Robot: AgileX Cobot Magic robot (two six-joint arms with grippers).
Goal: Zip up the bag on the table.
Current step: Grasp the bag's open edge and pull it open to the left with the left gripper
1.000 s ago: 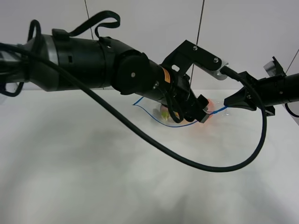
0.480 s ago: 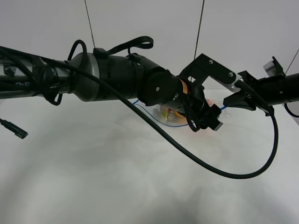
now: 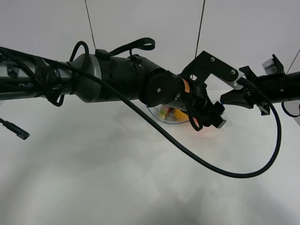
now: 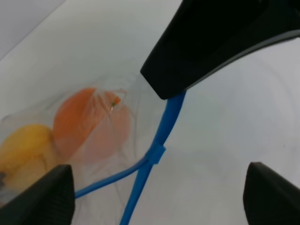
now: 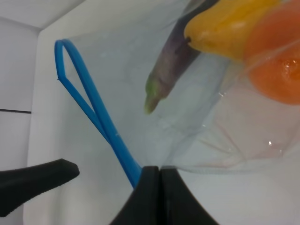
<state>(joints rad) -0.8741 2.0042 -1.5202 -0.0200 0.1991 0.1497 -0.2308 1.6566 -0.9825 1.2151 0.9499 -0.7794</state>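
Note:
The clear bag [image 3: 168,114] lies on the white table [image 3: 93,178], mostly hidden behind my left arm in the exterior high view. An orange [image 4: 89,124], a yellow pear [image 5: 225,23] and a purple eggplant [image 5: 173,70] show through the plastic. My right gripper [image 3: 224,100] is shut on the end of the blue zipper strip [image 5: 89,108], holding that corner up. The strip still splits into two separate tracks [image 4: 140,176]. My left gripper [image 4: 159,185] is open, its fingers on either side of the strip just short of the right gripper [image 4: 220,42] and not touching it.
My bulky left arm [image 3: 108,84] and its looping black cable [image 3: 225,173] cross the middle of the exterior high view. A pale wall rises behind the table, with two thin dark vertical lines on it.
My left arm has reached further right and brought its open gripper close to the right gripper. The right gripper has risen slightly, still pinching the strip. More of the bag is hidden.

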